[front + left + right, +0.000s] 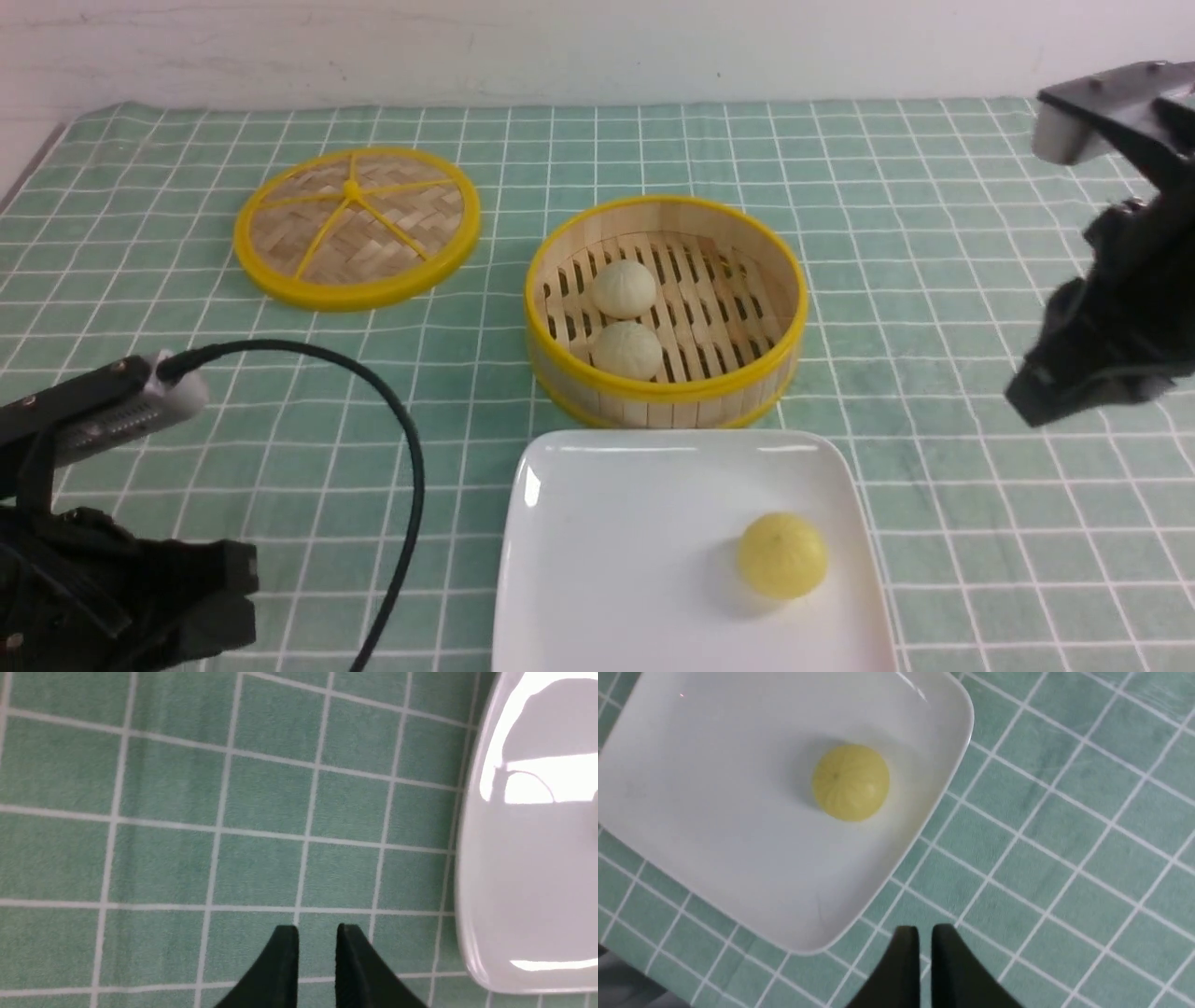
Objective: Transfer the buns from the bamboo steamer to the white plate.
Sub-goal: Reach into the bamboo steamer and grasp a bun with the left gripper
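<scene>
A green checked tablecloth covers the table. The white plate lies nearest the robot, the bamboo steamer just behind it, the lid well to the left (lying flat). The left gripper hangs over cloth beside the plate, jaws slightly parted, empty. The right gripper hangs off the plate's right edge, jaws almost pressed together, empty. The yellow bun sits on the plate. A cream bun and a second cream bun sit in the steamer.

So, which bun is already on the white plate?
The yellow bun, alone on the white plate; the far cream bun and the near cream bun sit in the bamboo steamer.
</scene>
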You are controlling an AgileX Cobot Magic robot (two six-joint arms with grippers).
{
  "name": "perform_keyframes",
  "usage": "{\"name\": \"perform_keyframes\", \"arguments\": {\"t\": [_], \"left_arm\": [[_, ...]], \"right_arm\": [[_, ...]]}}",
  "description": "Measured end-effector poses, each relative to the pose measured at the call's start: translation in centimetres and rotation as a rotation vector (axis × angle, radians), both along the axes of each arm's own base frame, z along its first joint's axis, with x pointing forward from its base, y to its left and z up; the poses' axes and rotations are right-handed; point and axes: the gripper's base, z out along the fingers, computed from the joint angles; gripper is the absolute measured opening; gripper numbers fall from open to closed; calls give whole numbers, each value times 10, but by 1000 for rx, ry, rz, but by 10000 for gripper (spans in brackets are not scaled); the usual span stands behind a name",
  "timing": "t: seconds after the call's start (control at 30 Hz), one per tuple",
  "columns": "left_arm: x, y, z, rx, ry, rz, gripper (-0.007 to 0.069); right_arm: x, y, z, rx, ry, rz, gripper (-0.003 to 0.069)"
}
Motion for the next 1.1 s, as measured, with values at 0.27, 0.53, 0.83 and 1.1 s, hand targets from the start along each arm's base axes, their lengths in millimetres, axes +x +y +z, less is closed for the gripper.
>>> {"name": "perform_keyframes", "arguments": {"t": [0.27, 0.53, 0.83, 1.1], "left_arm": [[52, -11, 39, -103, 41, -117, 1], [111, -42, 57, -159, 37, -204, 1], [170, -165, 38, -13, 19, -383, 84], [217, -217, 17, 180, -63, -357, 307]], "right_arm": [[-64, -27, -31, -48, -67, -10, -15], [-97, -42, -67, -85, -89, -23, -15], [-108, -46, -85, -64, -132, -61, -10], [-107, -45, -86, -50, -138, -66, -6]]}}
